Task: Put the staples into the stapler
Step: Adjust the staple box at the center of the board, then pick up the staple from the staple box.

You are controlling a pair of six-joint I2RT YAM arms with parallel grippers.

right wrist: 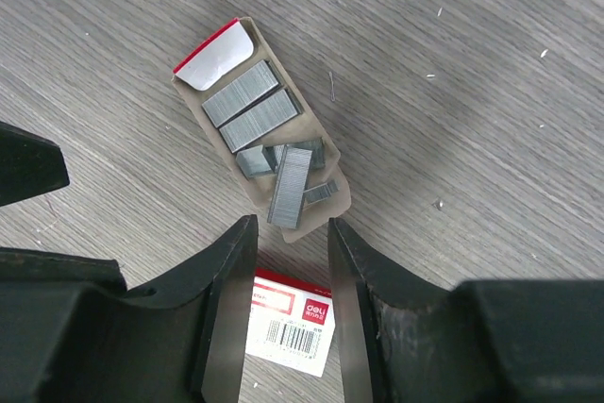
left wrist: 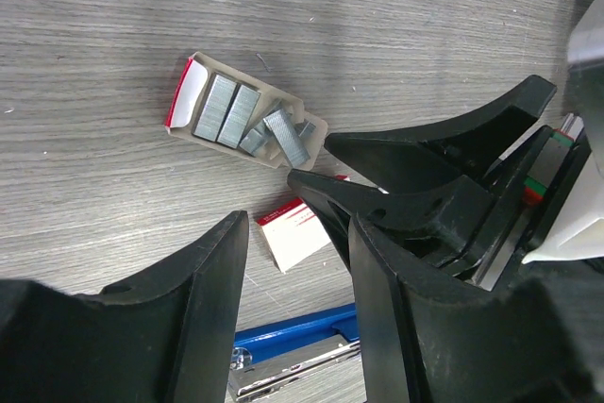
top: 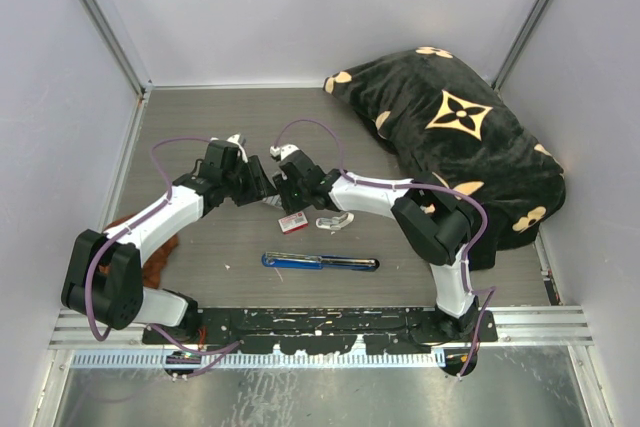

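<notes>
Two: left tool (left wrist: 297, 233), right tool (right wrist: 291, 228), both apart, empty; stapler (left wrist: 293, 337) half cut off.

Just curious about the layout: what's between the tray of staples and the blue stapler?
A red-and-white box lies between the staples and the stapler, seen in the left wrist view.
</notes>
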